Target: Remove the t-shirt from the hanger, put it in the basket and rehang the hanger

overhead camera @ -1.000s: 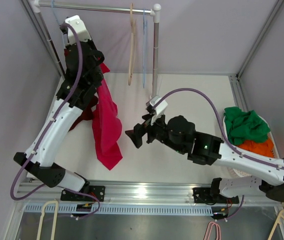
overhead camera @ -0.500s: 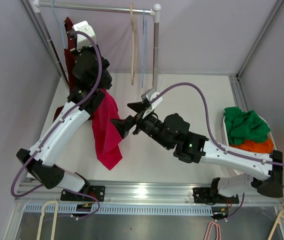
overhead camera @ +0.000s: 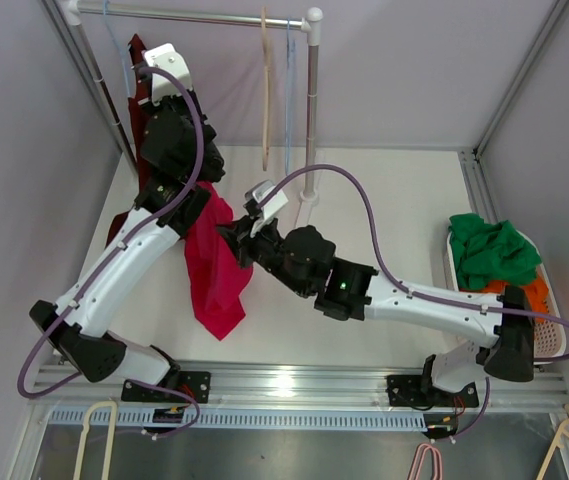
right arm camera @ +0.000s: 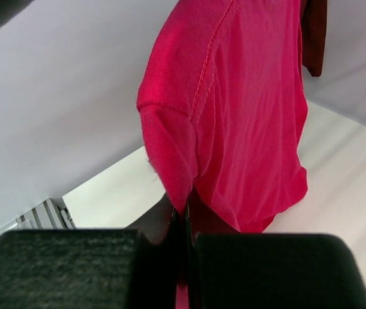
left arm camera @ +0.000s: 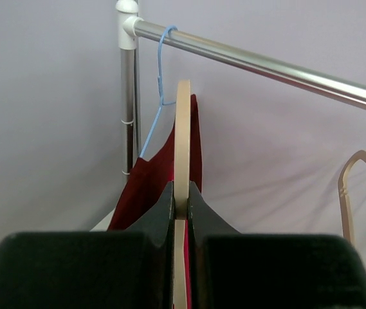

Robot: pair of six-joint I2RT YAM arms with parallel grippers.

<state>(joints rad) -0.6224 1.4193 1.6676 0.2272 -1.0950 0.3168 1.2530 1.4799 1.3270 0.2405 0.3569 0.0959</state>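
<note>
The crimson t-shirt hangs from a pale wooden hanger under my left arm, and its lower end trails on the table. My left gripper is shut on that hanger's edge, held up near the rail's left end; in the top view the left gripper stands over the shirt's top. My right gripper has come in from the right. In the right wrist view the right gripper is shut on a fold of the t-shirt at its sleeve hem.
The metal rail at the back carries a bare wooden hanger and a blue wire hanger; its post stands right behind my right wrist. A dark red garment hangs at far left. A basket of green and orange clothes sits right.
My right gripper swung left to the t-shirt and went from open to shut on its sleeve fold. The left arm kept the hanger up near the rail.
</note>
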